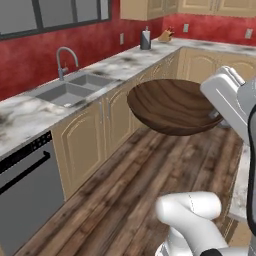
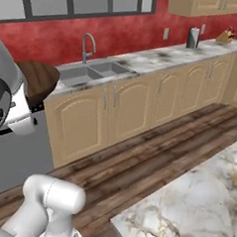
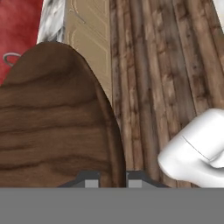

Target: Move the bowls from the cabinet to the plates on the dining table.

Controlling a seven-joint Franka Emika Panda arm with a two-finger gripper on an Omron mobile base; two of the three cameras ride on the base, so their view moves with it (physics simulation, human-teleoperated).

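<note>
You see grey steel double sink (image 1: 70,90) with curved chrome faucet (image 1: 65,60) in marble counter (image 1: 22,116), dark dishwasher (image 1: 25,195) below

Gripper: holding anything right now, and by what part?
Yes. The gripper is shut on the dark brown wooden bowl, pinching it by the rim, and carries it in the air above the wood floor.

A dark brown, glossy wood-grain bowl (image 1: 172,106) hung tilted in mid-air above the plank floor (image 1: 125,200), near the marble dining desk (image 2: 194,204).
</note>
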